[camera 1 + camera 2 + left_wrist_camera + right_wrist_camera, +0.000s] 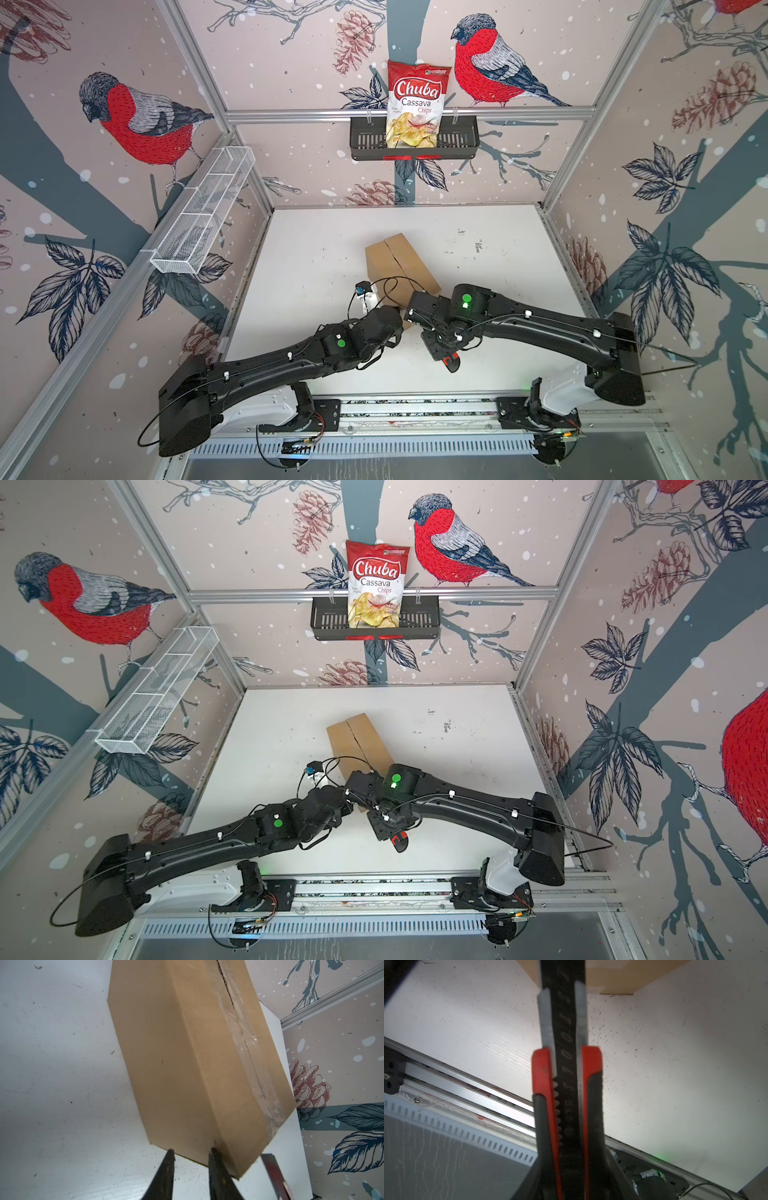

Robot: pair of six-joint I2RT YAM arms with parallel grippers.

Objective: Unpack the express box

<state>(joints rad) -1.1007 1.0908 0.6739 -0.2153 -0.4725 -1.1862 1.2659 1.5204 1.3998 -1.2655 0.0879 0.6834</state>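
While the left tool [191,1152], jaws apart, pressed on a corner of the box [176,1064], the right tool [568,1105] clamped a knife [562,1022], so slicing the taped seam [249,1059] looked next.

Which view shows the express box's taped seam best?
Left wrist view: the taped seam runs close-up along the express box, tape sheen visible. Both top views show only a thin line, near end under the right arm. Right wrist view catches just a box corner, no seam.
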